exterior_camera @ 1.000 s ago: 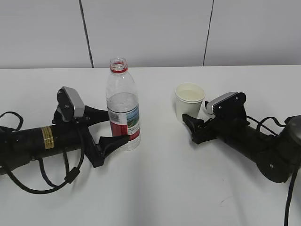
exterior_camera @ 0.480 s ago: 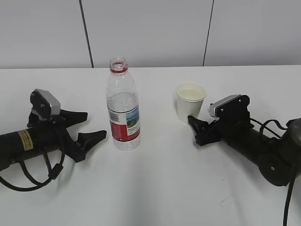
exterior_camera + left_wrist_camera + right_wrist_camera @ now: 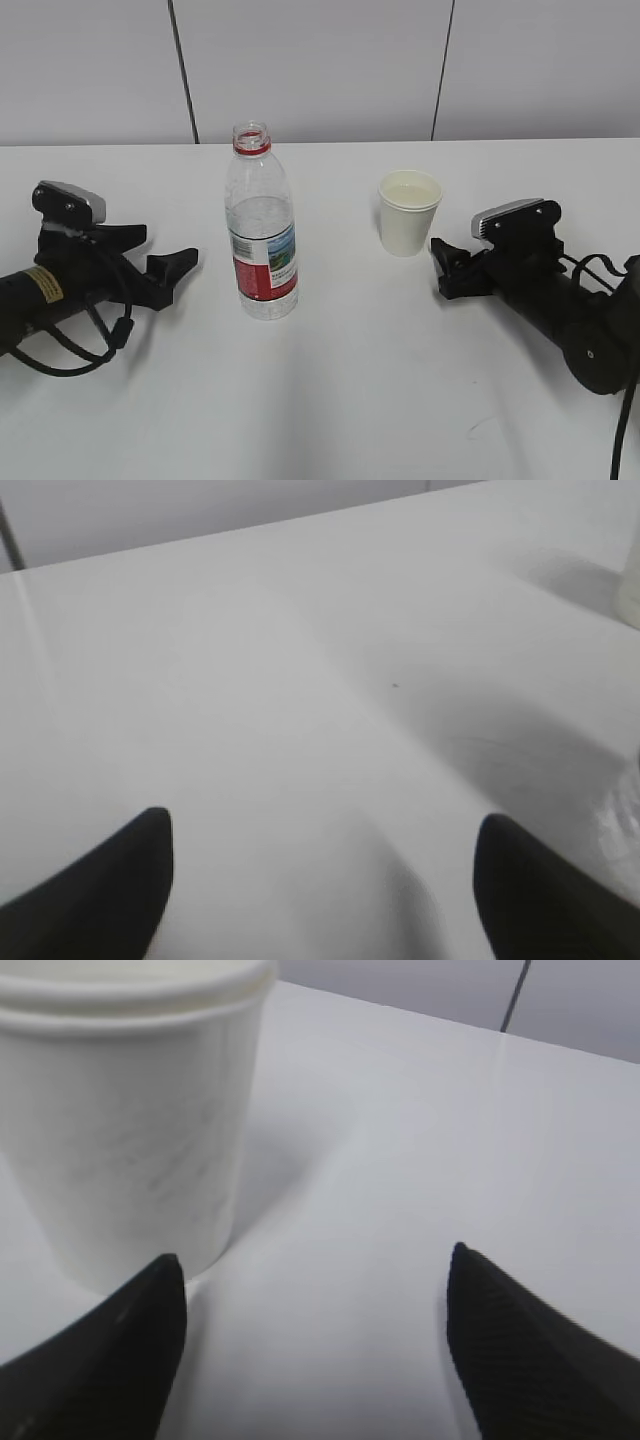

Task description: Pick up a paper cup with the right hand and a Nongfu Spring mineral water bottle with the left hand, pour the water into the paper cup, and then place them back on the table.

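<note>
Both my arms have pulled back: left claw (image 3: 160, 250) and right claw (image 3: 445, 268) spread, holding nothing. Bottle (image 3: 262, 225) and cup (image 3: 409, 212) stand upright on the table (image 3: 340, 390).

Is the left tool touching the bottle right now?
Apart. The exterior view shows bare table between the left tool and the bottle.

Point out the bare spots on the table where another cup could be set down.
Free: the table in front of the bottle and the paper cup, the strip behind them to the wall, and the gap between the two. Crowded: beside the left claw and the right claw.
</note>
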You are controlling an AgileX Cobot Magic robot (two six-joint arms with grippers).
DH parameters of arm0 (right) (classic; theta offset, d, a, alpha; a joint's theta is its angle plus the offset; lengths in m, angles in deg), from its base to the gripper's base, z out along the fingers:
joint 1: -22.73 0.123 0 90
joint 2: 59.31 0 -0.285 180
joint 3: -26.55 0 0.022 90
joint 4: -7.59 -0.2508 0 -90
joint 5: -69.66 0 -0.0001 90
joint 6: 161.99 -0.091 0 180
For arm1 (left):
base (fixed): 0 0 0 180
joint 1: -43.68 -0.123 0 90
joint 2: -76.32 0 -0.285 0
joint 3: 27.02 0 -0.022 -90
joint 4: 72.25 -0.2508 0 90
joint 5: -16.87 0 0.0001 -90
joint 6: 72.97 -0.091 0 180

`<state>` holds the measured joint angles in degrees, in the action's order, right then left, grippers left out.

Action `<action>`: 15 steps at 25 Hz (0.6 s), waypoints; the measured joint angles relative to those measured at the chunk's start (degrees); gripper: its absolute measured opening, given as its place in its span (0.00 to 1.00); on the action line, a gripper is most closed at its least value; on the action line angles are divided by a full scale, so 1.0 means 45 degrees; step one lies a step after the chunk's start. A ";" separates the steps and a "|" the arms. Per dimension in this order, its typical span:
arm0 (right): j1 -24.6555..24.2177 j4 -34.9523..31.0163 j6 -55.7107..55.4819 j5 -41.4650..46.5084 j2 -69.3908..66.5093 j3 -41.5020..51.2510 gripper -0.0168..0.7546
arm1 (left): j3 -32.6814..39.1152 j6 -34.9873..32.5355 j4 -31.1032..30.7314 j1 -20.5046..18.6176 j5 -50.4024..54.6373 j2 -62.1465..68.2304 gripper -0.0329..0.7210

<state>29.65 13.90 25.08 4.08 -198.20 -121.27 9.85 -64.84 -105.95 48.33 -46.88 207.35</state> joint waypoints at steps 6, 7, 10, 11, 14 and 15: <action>-0.0136 -0.0765 -0.0596 -0.0032 0.0155 0.0000 0.79 | 0.0000 -0.1106 0.2469 0.0000 0.0032 0.0000 0.77; -0.0221 -0.1019 -0.0625 -0.0032 0.0155 0.0000 0.79 | 0.0000 -0.1232 0.3078 0.0000 0.0038 0.0000 0.77; -0.0546 -0.1251 -0.0715 -0.0032 0.0164 0.0000 0.79 | 0.0000 -0.2081 0.4682 -0.0006 0.0038 0.0000 0.77; -0.0727 -0.1286 -0.0944 -0.0032 0.0215 0.0000 0.79 | 0.0000 -0.2457 0.5128 -0.0006 0.0038 0.0000 0.77; -0.1307 -0.1045 -0.2154 -0.0005 0.0463 0.0000 0.79 | 0.0000 -0.3044 0.6252 -0.0006 0.0473 -0.0024 0.77; -0.1496 -0.0812 -0.2515 0.0105 0.0635 0.0000 0.79 | 0.0011 -0.3225 0.6658 -0.0006 0.0877 -0.0079 0.77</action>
<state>22.92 10.24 13.76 4.55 -195.34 -121.27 9.90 -79.35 -76.00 48.30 -42.93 207.00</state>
